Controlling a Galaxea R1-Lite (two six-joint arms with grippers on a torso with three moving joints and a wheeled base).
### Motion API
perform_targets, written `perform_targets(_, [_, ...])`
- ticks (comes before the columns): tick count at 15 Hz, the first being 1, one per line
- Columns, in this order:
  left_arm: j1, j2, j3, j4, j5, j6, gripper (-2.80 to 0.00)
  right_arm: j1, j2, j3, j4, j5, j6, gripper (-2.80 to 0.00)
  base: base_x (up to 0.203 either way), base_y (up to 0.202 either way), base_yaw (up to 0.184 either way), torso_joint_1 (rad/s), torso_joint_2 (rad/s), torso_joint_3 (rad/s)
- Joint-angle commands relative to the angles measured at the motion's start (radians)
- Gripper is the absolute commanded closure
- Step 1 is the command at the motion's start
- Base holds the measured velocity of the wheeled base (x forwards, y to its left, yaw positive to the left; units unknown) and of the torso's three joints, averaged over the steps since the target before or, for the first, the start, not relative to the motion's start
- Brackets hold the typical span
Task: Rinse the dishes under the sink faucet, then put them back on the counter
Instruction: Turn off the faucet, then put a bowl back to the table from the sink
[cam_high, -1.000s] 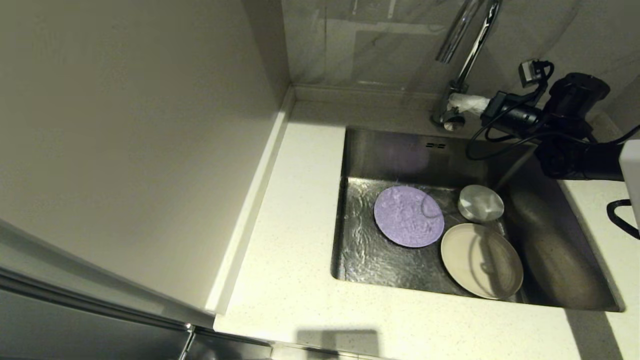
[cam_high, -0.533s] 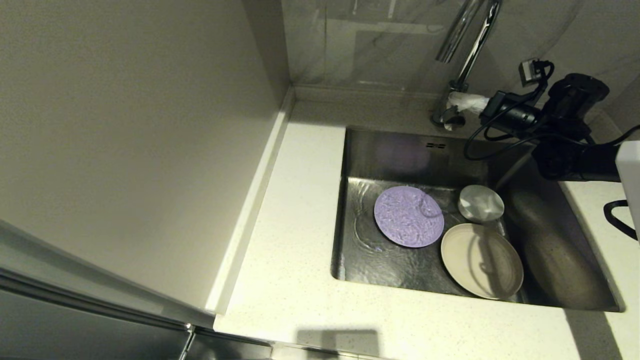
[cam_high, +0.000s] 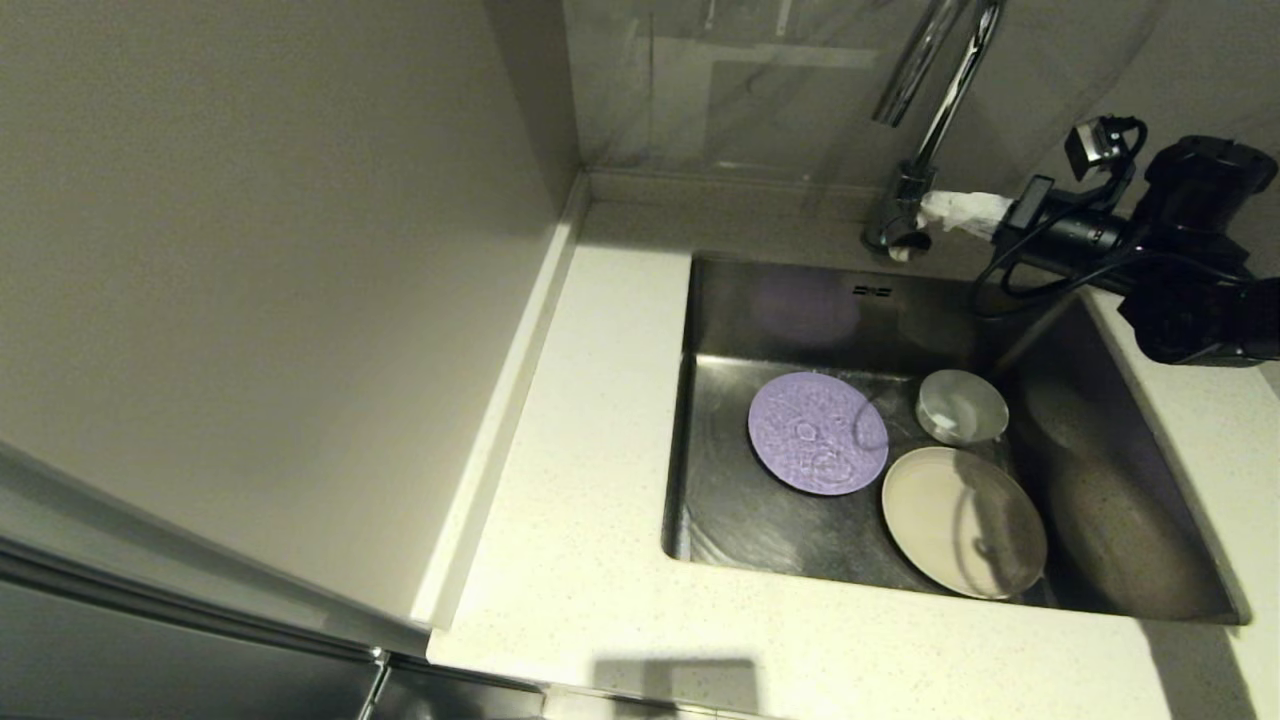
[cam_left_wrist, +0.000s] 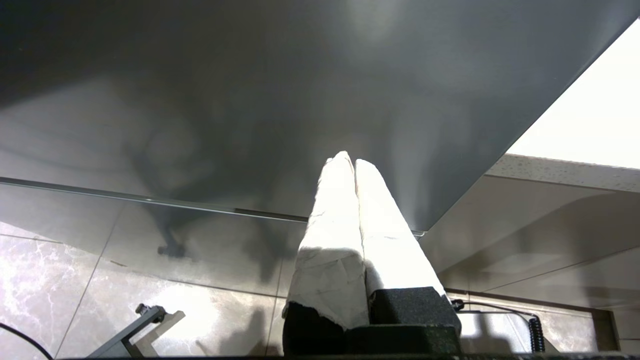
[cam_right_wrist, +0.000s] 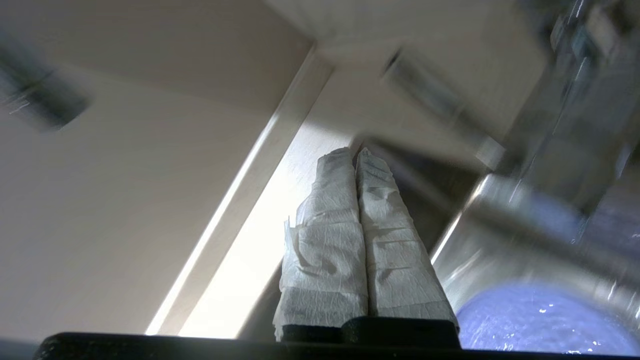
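Three dishes lie on the floor of the sink (cam_high: 780, 300): a lilac plate (cam_high: 818, 433) to the left, a cream plate (cam_high: 963, 521) nearer the front, and a small white bowl (cam_high: 962, 406) behind it. The chrome gooseneck faucet (cam_high: 945, 80) rises at the sink's back rim. My right gripper (cam_high: 928, 207), its fingers wrapped in white paper, hangs shut and empty just right of the faucet's base. In the right wrist view the same gripper (cam_right_wrist: 354, 152) is pressed together behind the lilac plate (cam_right_wrist: 540, 320). My left gripper (cam_left_wrist: 350, 162) is shut and empty, parked low beside the cabinet.
The off-white speckled counter (cam_high: 580, 480) runs along the sink's left and front, with a raised edge (cam_high: 500, 420) against the beige wall panel. My right arm (cam_high: 1190, 270) and its cables hang over the sink's back right corner.
My right gripper has drawn back to the right, away from the faucet's base. The ripples on the sink floor and the lilac plate have died down.
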Motion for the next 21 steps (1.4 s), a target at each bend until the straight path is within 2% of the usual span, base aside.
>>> perform_targets(1, [0.0, -0.002, 0.0, 0.0, 0.0, -0.001, 0.0, -0.006, -0.142, 0.145, -0.002, 0.013, 0.0, 0.0, 0.0, 0.0, 0.0, 0.0, 0.0, 0.0])
perform_targets(3, [0.0, -0.002, 0.0, 0.0, 0.0, -0.001, 0.0, -0.008, -0.241, 0.229, 0.052, 0.018, -0.032, 0.0, 0.0, 0.0, 0.0, 0.0, 0.0, 0.0])
perform_targets(4, [0.0, -0.002, 0.0, 0.0, 0.0, -0.001, 0.0, -0.008, -0.294, 0.248, 0.145, 0.019, -0.074, 0.0, 0.0, 0.0, 0.0, 0.0, 0.0, 0.0])
perform_targets(6, [0.0, -0.002, 0.0, 0.0, 0.0, -0.001, 0.0, -0.008, -0.395, 0.269, 0.437, 0.012, -0.209, 0.0, 0.0, 0.0, 0.0, 0.0, 0.0, 0.0])
perform_targets(7, [0.0, -0.002, 0.0, 0.0, 0.0, -0.001, 0.0, -0.005, -0.454, 0.288, 0.604, -0.005, -0.321, 0.0, 0.0, 0.0, 0.0, 0.0, 0.0, 0.0])
perform_targets(8, [0.0, -0.002, 0.0, 0.0, 0.0, -0.001, 0.0, 0.006, -0.517, 0.318, 0.753, -0.053, -0.447, 0.0, 0.0, 0.0, 0.0, 0.0, 0.0, 0.0])
perform_targets(9, [0.0, -0.002, 0.0, 0.0, 0.0, -0.001, 0.0, 0.029, -0.58, 0.362, 0.903, -0.154, -0.554, 0.0, 0.0, 0.0, 0.0, 0.0, 0.0, 0.0])
perform_targets(11, [0.0, -0.002, 0.0, 0.0, 0.0, -0.001, 0.0, 0.095, -0.676, 0.467, 1.085, -0.435, -0.676, 0.0, 0.0, 0.0, 0.0, 0.0, 0.0, 0.0])
perform_targets(12, [0.0, -0.002, 0.0, 0.0, 0.0, -0.001, 0.0, 0.121, -0.712, 0.533, 1.12, -0.563, -0.749, 0.0, 0.0, 0.0, 0.0, 0.0, 0.0, 0.0])
perform_targets(14, [0.0, -0.002, 0.0, 0.0, 0.0, -0.001, 0.0, 0.138, -0.77, 0.604, 1.127, -0.709, -1.014, 0.0, 0.0, 0.0, 0.0, 0.0, 0.0, 0.0])
perform_targets(16, [0.0, -0.002, 0.0, 0.0, 0.0, -0.001, 0.0, 0.133, -0.825, 0.651, 1.067, -0.843, -1.229, 0.0, 0.0, 0.0, 0.0, 0.0, 0.0, 0.0])
perform_targets(17, [0.0, -0.002, 0.0, 0.0, 0.0, -0.001, 0.0, 0.132, -0.838, 0.664, 1.028, -0.878, -1.293, 0.0, 0.0, 0.0, 0.0, 0.0, 0.0, 0.0])
perform_targets(19, [0.0, -0.002, 0.0, 0.0, 0.0, -0.001, 0.0, 0.133, -0.833, 0.671, 0.981, -0.884, -1.374, 0.0, 0.0, 0.0, 0.0, 0.0, 0.0, 0.0])
perform_targets(21, [0.0, -0.002, 0.0, 0.0, 0.0, -0.001, 0.0, 0.133, -0.774, 0.681, 0.925, -0.884, -1.423, 0.0, 0.0, 0.0, 0.0, 0.0, 0.0, 0.0])
